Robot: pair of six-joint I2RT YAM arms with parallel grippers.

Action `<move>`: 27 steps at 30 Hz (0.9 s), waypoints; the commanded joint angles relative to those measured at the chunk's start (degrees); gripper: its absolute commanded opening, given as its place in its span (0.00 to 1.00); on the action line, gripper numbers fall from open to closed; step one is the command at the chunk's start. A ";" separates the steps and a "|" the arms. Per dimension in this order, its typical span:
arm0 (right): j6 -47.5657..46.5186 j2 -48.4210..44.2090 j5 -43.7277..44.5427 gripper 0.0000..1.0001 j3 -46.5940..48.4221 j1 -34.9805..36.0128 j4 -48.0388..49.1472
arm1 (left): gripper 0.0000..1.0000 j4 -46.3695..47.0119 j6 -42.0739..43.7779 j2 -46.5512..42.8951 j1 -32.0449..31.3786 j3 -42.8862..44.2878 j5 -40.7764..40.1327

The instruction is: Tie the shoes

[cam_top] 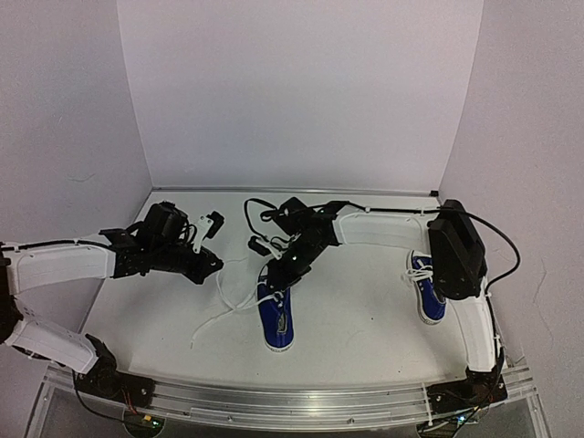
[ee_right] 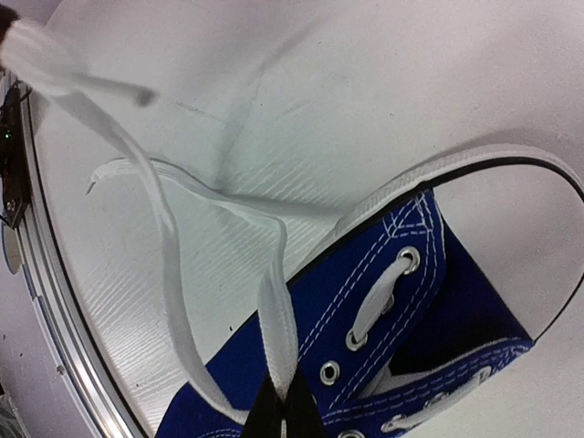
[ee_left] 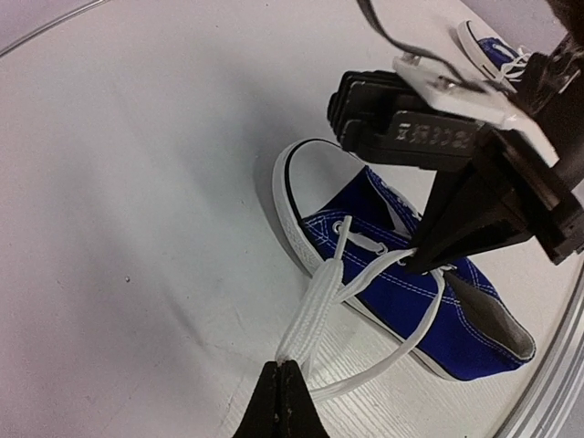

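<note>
- The white counter (cam_top: 365, 356) is boxed in by plain white walls.
- A small blue canvas sneaker with a white rubber sole (cam_top: 276, 321) lies mid-counter.
- The left jaws are clenched on its long white lace (ee_left: 312, 306), stretched sideways off the shoe.
- The right jaws are clenched on a strand just above the eyelets.
- Judgement: hold both strands taut and cross them low. The slack end trailing on the counter could snag.
- A second blue sneaker (cam_top: 429, 301) sits well apart to the right, partly under the right arm's black link (cam_top: 456, 251).
</note>
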 commanded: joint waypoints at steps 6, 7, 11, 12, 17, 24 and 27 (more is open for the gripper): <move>-1.09 -8.74 1.30 0.01 -4.69 0.20 2.48 | 0.00 9.56 7.89 12.99 0.32 3.20 9.94; -1.04 -8.85 1.34 0.01 -4.94 0.22 2.59 | 0.00 9.79 8.82 14.02 0.32 3.54 11.10; -0.93 -9.31 1.50 0.01 -5.47 0.22 3.27 | 0.00 10.49 12.18 17.21 0.22 4.59 18.09; -0.91 -9.32 1.59 0.01 -5.52 0.22 3.38 | 0.00 11.38 12.85 17.16 0.03 4.25 20.52; -0.74 -9.35 2.31 0.02 -5.72 0.22 3.44 | 0.00 12.13 15.89 15.29 -1.67 3.10 27.68; -0.29 -10.32 2.86 0.04 -6.51 0.12 3.56 | 0.00 14.03 17.69 16.45 -2.93 3.57 34.00; -0.58 -11.34 2.76 0.01 -7.75 0.13 3.76 | 0.00 17.13 16.11 16.82 -2.89 3.50 30.14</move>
